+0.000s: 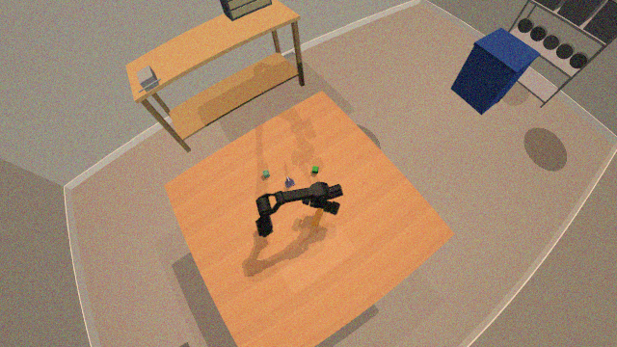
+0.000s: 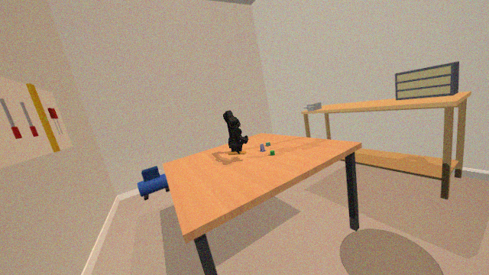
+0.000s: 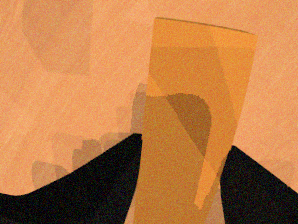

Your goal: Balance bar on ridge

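One tool | part-closed, clamping bar | low over table

The top view looks down from high overhead, slightly tilted, taking in the whole bench, the arm at its middle and the floor around it. The exterior view stands low and off one corner of the bench, facing across it toward the side shelf table; the arm appears small and distant. Both views share the bench, the arm and that shelf table. The wrist view looks very close down past the dark fingers onto the bar and bench surface.
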